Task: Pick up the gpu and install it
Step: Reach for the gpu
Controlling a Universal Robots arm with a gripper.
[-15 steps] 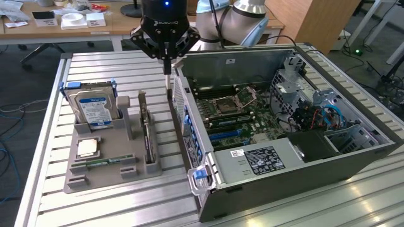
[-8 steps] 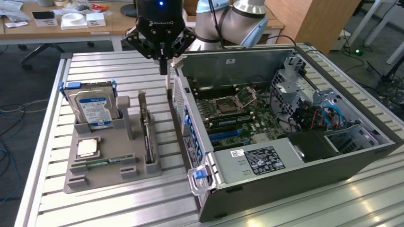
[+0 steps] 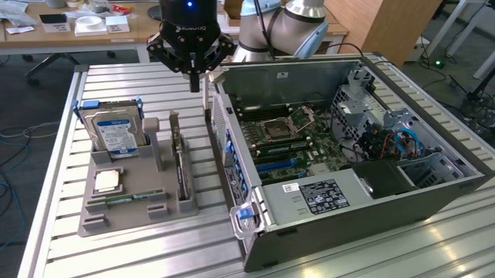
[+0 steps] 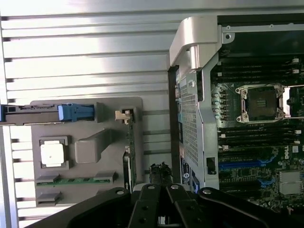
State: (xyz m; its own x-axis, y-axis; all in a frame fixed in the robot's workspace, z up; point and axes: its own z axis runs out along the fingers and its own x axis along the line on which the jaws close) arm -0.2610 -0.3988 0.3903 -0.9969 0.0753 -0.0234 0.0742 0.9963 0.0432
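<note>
The gpu (image 3: 180,162) is a thin dark card standing on edge in the right slot of the grey holder (image 3: 131,217); the wrist view looks down on its top edge (image 4: 129,152), with a silvery bracket at one end. My gripper (image 3: 193,87) hangs shut and holds nothing, above the slatted table between the holder's far end and the open computer case (image 3: 371,231). In the wrist view its closed fingertips (image 4: 160,172) sit in the gap between the card and the case wall. The motherboard (image 3: 286,139) lies exposed inside, with blue slots (image 4: 247,164).
In the grey holder there is also a hard drive with a blue-white label (image 3: 115,133), a square processor (image 3: 106,180) and a green memory stick (image 3: 124,198). The case stands close on the exterior view's right of the holder. A cluttered desk (image 3: 77,26) stands behind the table.
</note>
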